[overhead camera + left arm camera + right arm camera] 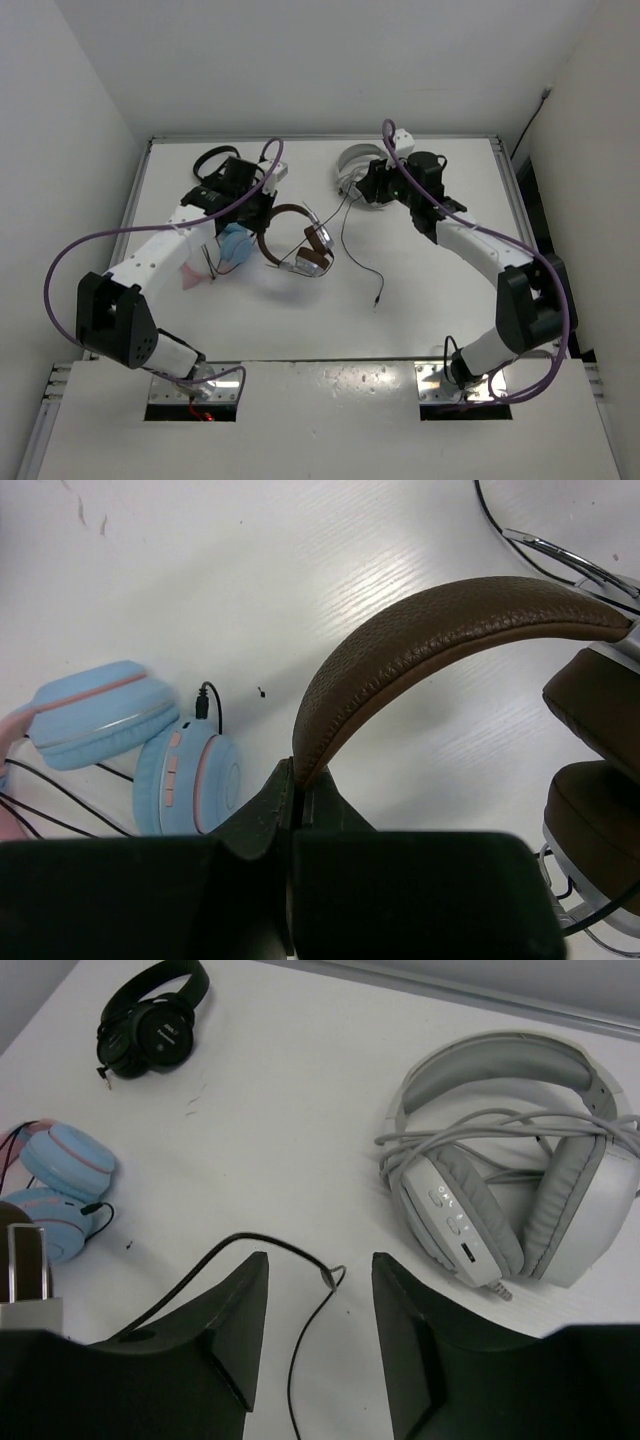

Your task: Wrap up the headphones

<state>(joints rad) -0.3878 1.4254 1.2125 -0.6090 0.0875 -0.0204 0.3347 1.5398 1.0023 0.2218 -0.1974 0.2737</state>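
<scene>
Left of centre above the worktop, the headphones hang with the left fingers clamped on their brown headband, while the thin cable trails off rightward and passes under the gap between the right fingers, spread wide and nearer to it.

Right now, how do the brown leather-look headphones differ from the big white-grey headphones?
The brown leather-look headphones are pinched at the headband by the left gripper; the white-grey headphones lie ungripped. The brown pair's thin black cable trails loose; the white pair's grey cable is bunched across its earcups. Both are over-ear.
</scene>
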